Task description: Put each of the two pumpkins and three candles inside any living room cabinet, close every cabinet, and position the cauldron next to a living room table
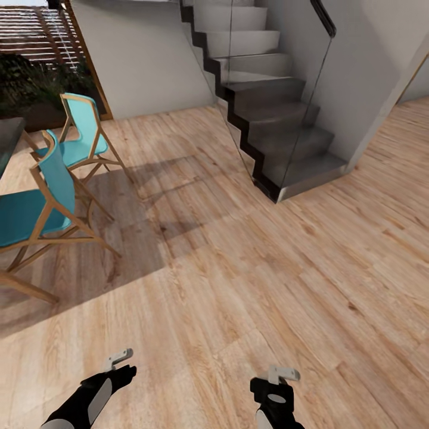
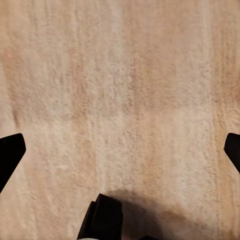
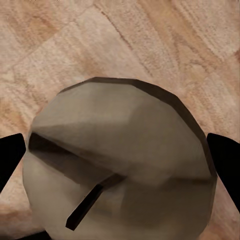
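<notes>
The robot looks to be in transit, both arms tucked low at the bottom of the head view over the wood floor (image 1: 250, 280); the right gripper (image 1: 283, 374) carries a candle (image 3: 120, 165), its fingers (image 3: 226, 160) closed against its sides, probably bound for a cabinet; the candle is a stubby grey-beige cylinder with a dark tilted wick; the left gripper (image 1: 118, 356) hangs empty, fingers (image 2: 11, 152) wide; turquoise chairs (image 1: 42, 202) stand at left, a staircase (image 1: 274, 125) upper centre.

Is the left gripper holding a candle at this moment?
No. In the left wrist view the left gripper has its jaws wide apart with just bare wooden floor between them.
</notes>
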`<state>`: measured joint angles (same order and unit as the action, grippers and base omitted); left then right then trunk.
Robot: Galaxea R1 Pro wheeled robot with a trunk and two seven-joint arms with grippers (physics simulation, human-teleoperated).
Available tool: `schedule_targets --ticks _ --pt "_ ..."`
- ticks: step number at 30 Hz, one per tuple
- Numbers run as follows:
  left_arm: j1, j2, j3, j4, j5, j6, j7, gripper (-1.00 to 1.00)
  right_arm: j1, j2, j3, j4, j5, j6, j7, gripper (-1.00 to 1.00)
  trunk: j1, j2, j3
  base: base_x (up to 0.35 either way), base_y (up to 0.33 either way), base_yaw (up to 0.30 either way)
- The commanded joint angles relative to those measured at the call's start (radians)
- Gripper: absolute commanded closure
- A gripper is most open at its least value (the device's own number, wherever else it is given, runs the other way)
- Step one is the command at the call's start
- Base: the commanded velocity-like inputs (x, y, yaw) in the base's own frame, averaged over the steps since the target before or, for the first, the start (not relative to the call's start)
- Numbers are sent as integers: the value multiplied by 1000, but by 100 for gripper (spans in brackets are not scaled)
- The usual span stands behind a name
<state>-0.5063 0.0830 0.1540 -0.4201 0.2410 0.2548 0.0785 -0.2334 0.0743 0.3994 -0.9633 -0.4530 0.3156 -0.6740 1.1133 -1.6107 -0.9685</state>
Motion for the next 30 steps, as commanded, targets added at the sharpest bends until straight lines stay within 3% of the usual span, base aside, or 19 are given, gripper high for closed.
schedule_targets --ticks 1,30 --pt "0 0 0 -2 11 6 4 -100 -1 -1 2 -1 -6 5 -7 100 0 0 1 -82 2 137" --pt "0 -1 1 -2 11 6 4 -100 0 10 7 17 -5 5 -7 100 0 0 46 -81 0 155"
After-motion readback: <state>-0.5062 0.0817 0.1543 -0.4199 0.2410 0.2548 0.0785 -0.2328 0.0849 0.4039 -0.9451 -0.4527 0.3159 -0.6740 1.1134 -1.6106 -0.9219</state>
